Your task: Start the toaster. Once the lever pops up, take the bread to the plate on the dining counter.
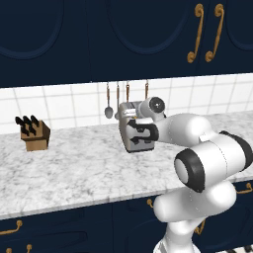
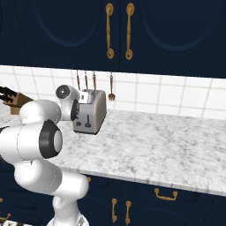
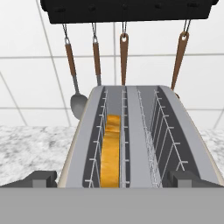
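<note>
The silver-grey toaster (image 1: 129,141) (image 2: 93,110) stands on the marbled counter near the tiled wall. Seen from the hand, the toaster (image 3: 192,140) shows its two slots from above, and the bread (image 3: 111,153), a golden-crusted slice, stands sunk in the left slot. The dark lever (image 2: 88,120) sits in its vertical slot on the narrow face. My gripper (image 1: 140,131) (image 2: 75,110) (image 3: 113,179) hovers at the toaster's near top end, open, one fingertip (image 3: 41,178) on each side, holding nothing. The plate and the dining counter are out of view.
A wooden knife block (image 1: 33,135) (image 2: 12,101) stands on the counter (image 1: 74,168) to the left. Several utensils hang from a rail (image 3: 127,9) on the wall just behind the toaster. Navy cabinets hang overhead. Bare marble stretches to the right (image 2: 167,141).
</note>
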You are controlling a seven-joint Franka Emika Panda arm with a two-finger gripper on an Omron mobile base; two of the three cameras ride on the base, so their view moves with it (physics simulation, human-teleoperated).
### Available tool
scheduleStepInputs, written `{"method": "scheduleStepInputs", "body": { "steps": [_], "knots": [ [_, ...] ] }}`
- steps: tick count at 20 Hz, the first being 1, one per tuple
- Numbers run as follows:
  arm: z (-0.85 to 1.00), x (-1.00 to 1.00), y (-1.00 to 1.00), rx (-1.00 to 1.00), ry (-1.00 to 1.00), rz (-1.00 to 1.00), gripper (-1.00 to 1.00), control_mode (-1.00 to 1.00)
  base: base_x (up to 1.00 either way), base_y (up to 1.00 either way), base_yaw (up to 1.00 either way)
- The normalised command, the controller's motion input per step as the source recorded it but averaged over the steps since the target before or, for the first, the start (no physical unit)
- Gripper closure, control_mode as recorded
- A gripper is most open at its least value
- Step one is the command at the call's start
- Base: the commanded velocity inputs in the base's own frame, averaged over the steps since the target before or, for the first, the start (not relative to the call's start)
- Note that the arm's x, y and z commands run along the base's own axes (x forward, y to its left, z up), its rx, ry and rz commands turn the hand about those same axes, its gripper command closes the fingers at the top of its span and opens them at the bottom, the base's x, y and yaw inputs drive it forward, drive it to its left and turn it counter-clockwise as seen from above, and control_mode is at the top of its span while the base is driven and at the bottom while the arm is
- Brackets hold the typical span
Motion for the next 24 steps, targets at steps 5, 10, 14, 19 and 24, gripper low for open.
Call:
{"method": "scheduleStepInputs", "body": {
  "steps": [5,10,14,19,24],
  "knots": [
    [0.0,0.0,0.0,0.0,0.0,0.0,-1.0,-1.0,0.0,0.0,0.0],
    [0.0,0.0,0.0,0.0,0.0,0.0,-1.0,-1.0,0.0,0.0,0.0],
    [0.0,0.0,0.0,0.0,0.0,0.0,-1.0,-1.0,0.0,0.0,0.0],
    [0.0,0.0,0.0,0.0,0.0,0.0,-1.0,-1.0,0.0,0.0,0.0],
    [0.0,0.0,0.0,0.0,0.0,0.0,-1.0,-1.0,0.0,0.0,0.0]
  ]
}}
